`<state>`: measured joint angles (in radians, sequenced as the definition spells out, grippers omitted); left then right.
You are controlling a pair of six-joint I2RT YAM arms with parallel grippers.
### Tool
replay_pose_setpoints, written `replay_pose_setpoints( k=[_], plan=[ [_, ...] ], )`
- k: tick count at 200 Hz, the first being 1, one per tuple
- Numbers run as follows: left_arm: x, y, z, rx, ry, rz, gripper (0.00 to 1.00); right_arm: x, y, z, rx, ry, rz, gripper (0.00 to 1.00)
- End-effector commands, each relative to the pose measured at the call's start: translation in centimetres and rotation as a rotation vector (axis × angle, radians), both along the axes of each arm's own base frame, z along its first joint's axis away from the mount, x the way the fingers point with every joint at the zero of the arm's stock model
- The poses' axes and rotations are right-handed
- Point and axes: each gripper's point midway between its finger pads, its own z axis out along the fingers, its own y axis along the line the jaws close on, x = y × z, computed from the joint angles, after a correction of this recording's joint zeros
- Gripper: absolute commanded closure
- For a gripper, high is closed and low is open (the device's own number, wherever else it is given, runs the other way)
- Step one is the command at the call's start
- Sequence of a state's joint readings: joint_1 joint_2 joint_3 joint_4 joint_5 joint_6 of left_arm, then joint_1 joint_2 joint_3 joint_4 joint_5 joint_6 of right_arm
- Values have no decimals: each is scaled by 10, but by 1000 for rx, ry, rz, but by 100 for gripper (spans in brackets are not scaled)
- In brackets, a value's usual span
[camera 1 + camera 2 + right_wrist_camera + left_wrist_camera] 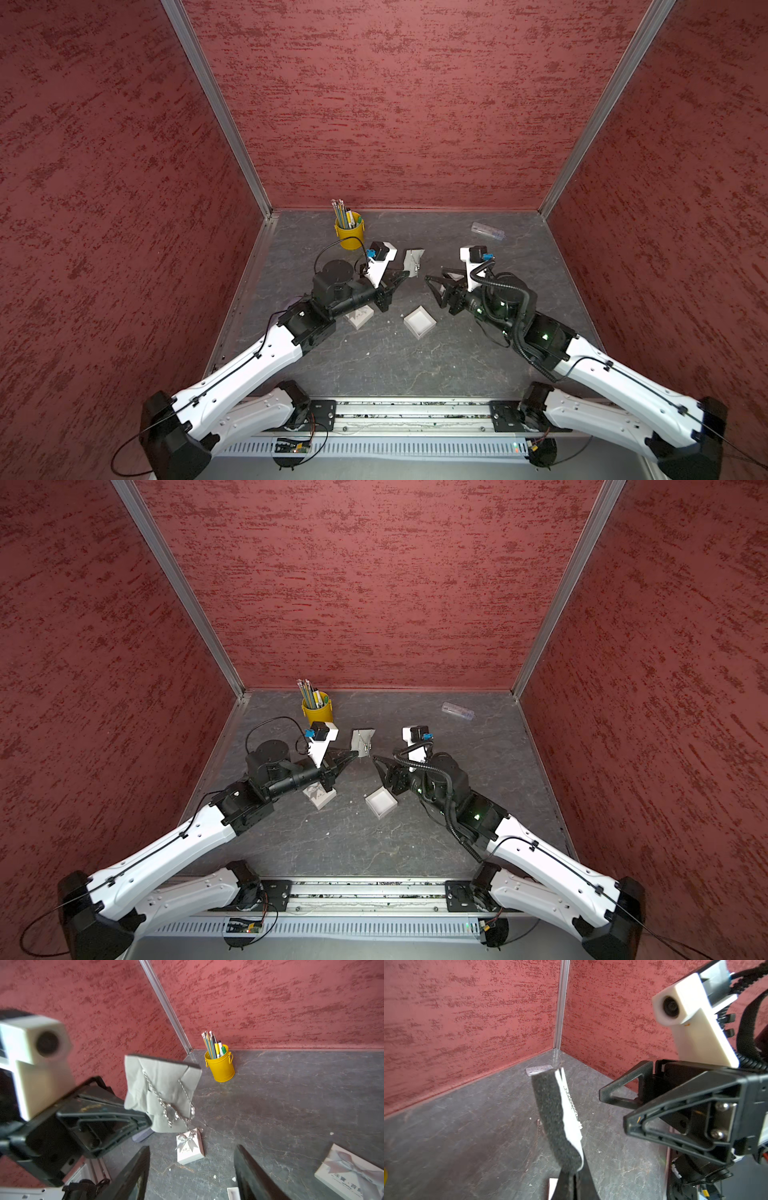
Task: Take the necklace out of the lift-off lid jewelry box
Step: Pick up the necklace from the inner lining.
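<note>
Holding foam necklace insert (413, 261) aloft in clenched left gripper (405, 276); facing necklace (170, 1110) with right gripper (434, 274) released, empty.

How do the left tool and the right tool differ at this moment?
The left tool is shut on the foam pad carrying the necklace; the right tool grips nothing. The left tool's jaws are pinched together, while the right tool's stand open. Both are black, raised above the table, and point toward each other across the pad.
</note>
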<state>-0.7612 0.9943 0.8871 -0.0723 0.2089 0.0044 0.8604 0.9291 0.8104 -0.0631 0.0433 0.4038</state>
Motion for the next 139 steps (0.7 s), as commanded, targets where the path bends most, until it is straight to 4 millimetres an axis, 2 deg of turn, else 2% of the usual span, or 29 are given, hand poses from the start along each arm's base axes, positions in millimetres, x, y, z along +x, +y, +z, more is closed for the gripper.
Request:
replay_pose_setpoints(
  k=[1,37,79,91,120,139],
  plan=[
    [-1,7,3,158,-135,41,100,-3,13,9,-19,-77,73,36],
    [-7,-2,5,295,-255,52,100,2,20,10,-58,-119,88,33],
    [-11,-8,7,310,-277,42,100,11,20,13,-83,-157,55,33],
    [-11,-8,7,311,-279,44,100,13,20,13,-90,-165,47,40],
    [-12,-8,6,316,-283,44,100,15,18,9,-102,-175,38,68],
    [-13,-7,7,314,-288,44,100,15,18,8,-98,-184,32,77]
  ],
)
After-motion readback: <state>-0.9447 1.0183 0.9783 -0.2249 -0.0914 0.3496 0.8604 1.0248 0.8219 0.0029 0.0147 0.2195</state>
